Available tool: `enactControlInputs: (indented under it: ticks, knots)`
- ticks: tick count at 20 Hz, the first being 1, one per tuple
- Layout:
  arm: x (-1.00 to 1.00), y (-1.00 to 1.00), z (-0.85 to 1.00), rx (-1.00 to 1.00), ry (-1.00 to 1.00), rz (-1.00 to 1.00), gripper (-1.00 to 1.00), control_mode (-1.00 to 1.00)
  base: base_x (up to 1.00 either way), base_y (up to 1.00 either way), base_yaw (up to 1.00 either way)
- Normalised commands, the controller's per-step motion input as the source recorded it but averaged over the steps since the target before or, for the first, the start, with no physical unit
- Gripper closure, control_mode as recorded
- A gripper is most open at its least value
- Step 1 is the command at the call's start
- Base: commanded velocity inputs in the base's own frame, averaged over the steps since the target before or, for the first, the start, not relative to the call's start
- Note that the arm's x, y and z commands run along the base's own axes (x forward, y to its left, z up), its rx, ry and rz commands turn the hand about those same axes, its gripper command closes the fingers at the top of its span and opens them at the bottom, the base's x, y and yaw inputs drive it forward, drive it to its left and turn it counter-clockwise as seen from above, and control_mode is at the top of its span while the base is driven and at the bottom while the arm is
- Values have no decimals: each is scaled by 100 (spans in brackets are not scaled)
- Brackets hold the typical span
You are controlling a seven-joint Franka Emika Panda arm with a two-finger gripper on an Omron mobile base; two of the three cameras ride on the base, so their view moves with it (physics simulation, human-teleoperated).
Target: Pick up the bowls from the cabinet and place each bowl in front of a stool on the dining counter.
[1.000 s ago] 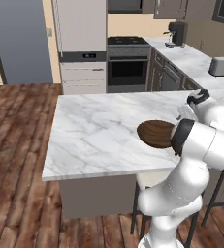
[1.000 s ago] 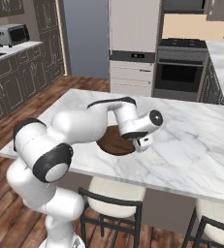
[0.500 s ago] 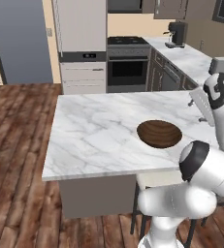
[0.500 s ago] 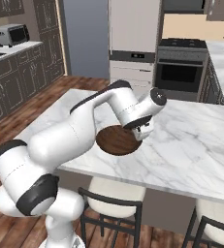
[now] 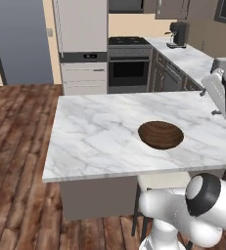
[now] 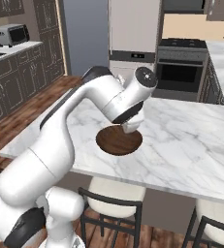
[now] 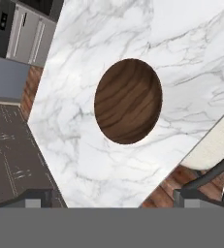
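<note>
One dark brown wooden bowl (image 5: 161, 135) rests upright on the white marble dining counter (image 5: 95, 136), close to its near edge and in front of a stool (image 6: 116, 191). The same bowl (image 7: 128, 100) lies well below the hand, centred under it. My gripper (image 7: 111, 198) is open and holds nothing, its two dark fingertips (image 7: 33, 197) set wide apart. From the right base camera the hand (image 6: 132, 127) hangs just above the far rim of the bowl (image 6: 119, 141), clear of it. Dark cabinets are in view.
A second stool (image 6: 215, 213) stands further right along the counter's near edge. Beyond the counter are an oven (image 5: 129, 68), a tall pale unit (image 5: 82, 44) and a side counter with a coffee machine (image 5: 178, 34). Wood floor (image 5: 16, 146) lies left of the counter.
The arm has lifted the hand higher above the bowl, uncovering it. The bowl stays where it was on the marble. The jaws remain wide apart.
</note>
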Motion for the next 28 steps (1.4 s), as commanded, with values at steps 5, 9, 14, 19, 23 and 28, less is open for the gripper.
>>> enactControlInputs:
  ticks: [5,9,14,19,23,28]
  knots:
    - [-74,28,65,0,0,-6,-100,-100,0,0,0]
    - [-53,56,28,0,0,-8,-100,-100,0,0,0]
    - [-37,41,3,0,-1,-4,-100,-100,0,0,0]
    - [-28,34,0,0,-1,-1,-100,-100,0,0,0]
    - [-26,48,0,0,0,0,-100,-100,0,0,0]
    - [-16,26,0,0,0,0,-100,100,-37,60,0]
